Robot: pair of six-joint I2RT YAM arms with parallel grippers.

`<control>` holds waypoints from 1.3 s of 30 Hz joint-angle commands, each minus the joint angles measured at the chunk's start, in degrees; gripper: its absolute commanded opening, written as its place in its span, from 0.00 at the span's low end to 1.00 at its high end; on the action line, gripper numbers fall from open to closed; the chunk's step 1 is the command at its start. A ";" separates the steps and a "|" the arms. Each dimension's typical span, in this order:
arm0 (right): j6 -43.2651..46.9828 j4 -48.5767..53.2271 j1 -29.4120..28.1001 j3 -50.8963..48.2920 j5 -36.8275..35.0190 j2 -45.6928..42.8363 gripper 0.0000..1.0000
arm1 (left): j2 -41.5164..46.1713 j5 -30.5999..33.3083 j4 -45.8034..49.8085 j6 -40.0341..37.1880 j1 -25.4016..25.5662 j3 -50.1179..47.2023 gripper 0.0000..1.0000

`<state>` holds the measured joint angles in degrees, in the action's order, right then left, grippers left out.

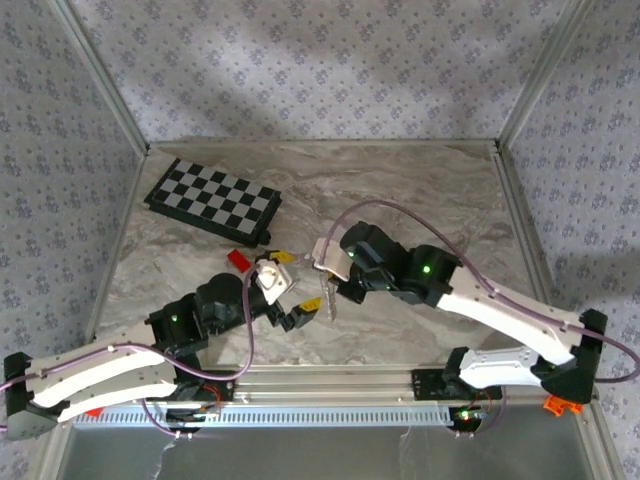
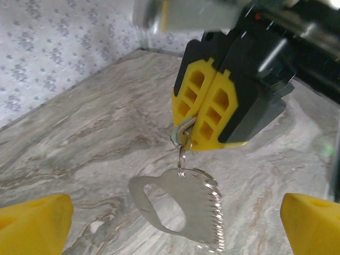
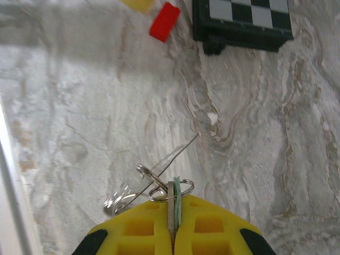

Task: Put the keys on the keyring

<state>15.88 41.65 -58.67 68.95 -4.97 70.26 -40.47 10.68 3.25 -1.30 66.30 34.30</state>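
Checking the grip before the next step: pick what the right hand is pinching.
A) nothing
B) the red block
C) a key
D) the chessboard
C: the right hand is shut on the thin green-edged key; the red block and chessboard lie apart on the table.

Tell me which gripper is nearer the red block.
Left. The left gripper, open, is held well above the table. The right gripper, shut on the keys, is beyond the left one, farther from the block.
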 commanded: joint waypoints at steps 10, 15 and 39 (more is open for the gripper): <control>0.71 -10.77 5.56 5.79 0.90 7.78 0.00 | 2.79 8.94 -0.17 0.58 -0.56 -3.10 0.99; 0.65 -11.92 6.94 8.40 1.84 11.95 0.00 | 2.93 7.98 -0.43 0.77 -0.56 -3.95 1.00; -7.47 -14.37 9.02 21.39 6.33 27.86 0.00 | 5.36 7.87 -1.58 2.26 -0.65 -8.33 0.99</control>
<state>10.63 28.51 -49.63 87.83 -0.12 97.14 -36.47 17.85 3.01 -0.19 66.00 26.59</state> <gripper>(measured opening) 0.071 0.994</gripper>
